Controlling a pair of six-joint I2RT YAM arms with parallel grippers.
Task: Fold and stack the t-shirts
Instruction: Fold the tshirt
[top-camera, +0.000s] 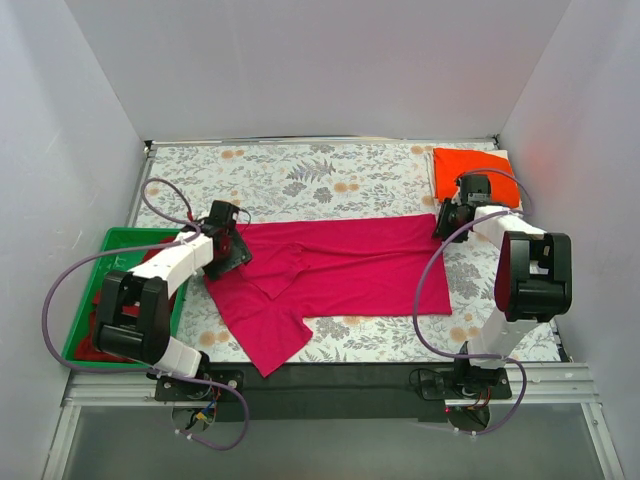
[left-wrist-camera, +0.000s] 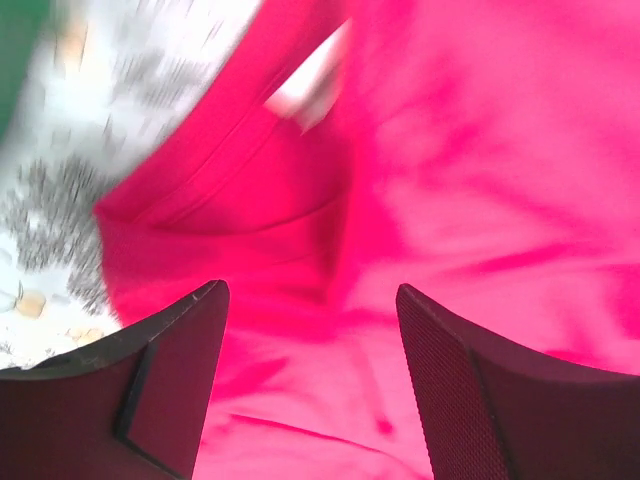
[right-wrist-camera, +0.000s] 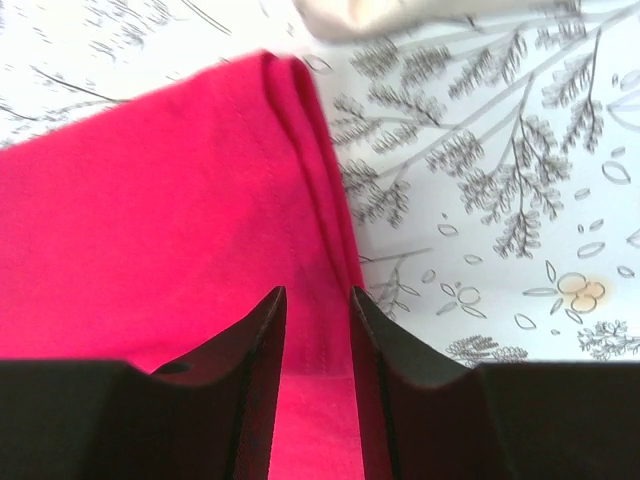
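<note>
Two arms flank one pink t-shirt (top-camera: 350, 270), which lies flat on the flowered table (top-camera: 330, 175) with its long axis running left to right. Nearest the arm bases, one sleeve of the shirt sticks out toward the near edge. Off the shirt's left end sits a green tray (top-camera: 125, 238) with a dark red t-shirt (top-camera: 88, 347) in it. Over that same left end, at the collar, hangs the left gripper (left-wrist-camera: 310, 290), its jaws spread wide with nothing between them and cloth directly beneath. At the shirt's far right corner, the jaws of the right gripper (right-wrist-camera: 316, 292) stand narrow, one on either side of the doubled edge. Whether they actually bite the cloth I cannot tell. Just beyond that corner an orange t-shirt (top-camera: 468, 172) lies folded. Each arm is nearest its own end of the long axis, so the coming fold likely needs both ends lifted together. The left jaws would have to close on the collar first.
</note>
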